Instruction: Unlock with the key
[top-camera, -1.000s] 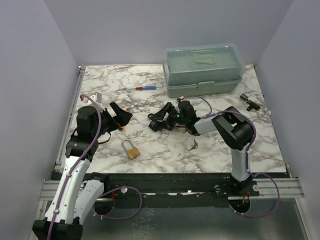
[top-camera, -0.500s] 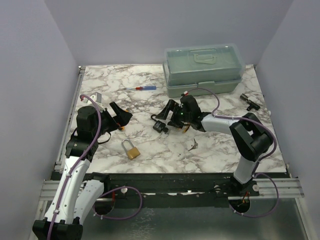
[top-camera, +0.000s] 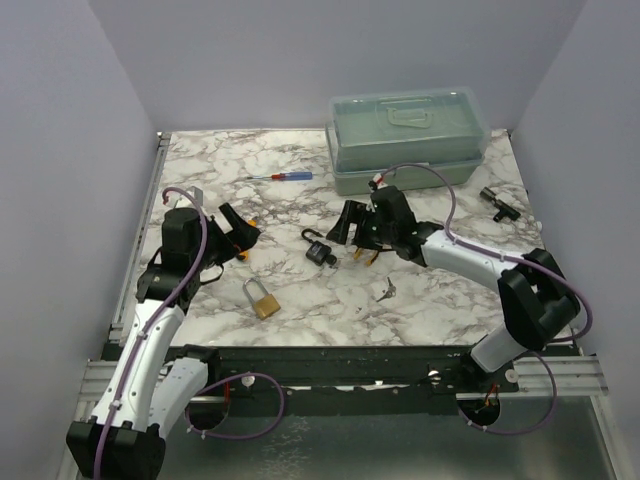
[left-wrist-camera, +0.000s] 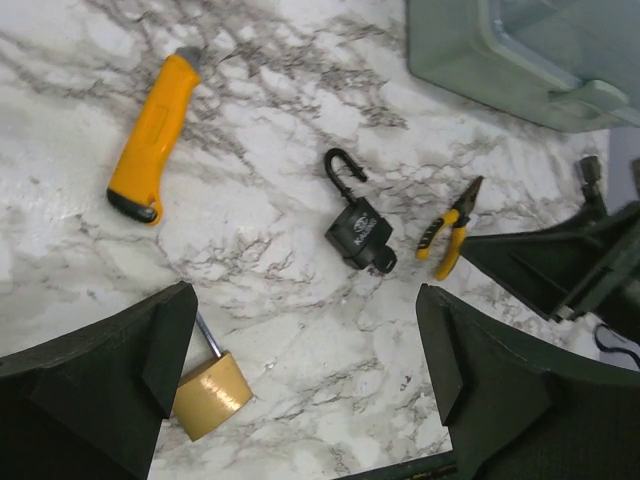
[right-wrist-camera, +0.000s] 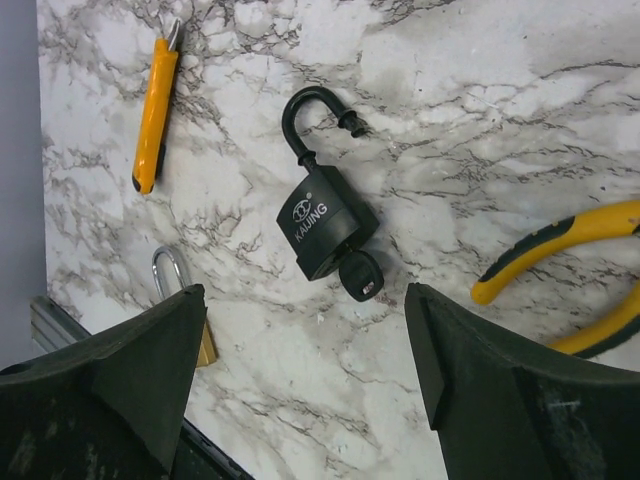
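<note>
Two sets gape empty: right fingers (right-wrist-camera: 100, 390) hover over the open-shackled black padlock (right-wrist-camera: 320, 235), left fingers (left-wrist-camera: 90, 400) wide too. Key bunch (top-camera: 385, 291) lies flat on the worktop (top-camera: 440, 300) nearby; thin metal could skid from a pinch.

The right gripper (top-camera: 352, 226) has drawn up and slightly to the right, off the black padlock (top-camera: 320, 251), which now lies uncovered. The right arm (top-camera: 470, 260) has folded more, its elbow swung to the near right. The left arm (top-camera: 160, 300) has edged slightly farther.
</note>
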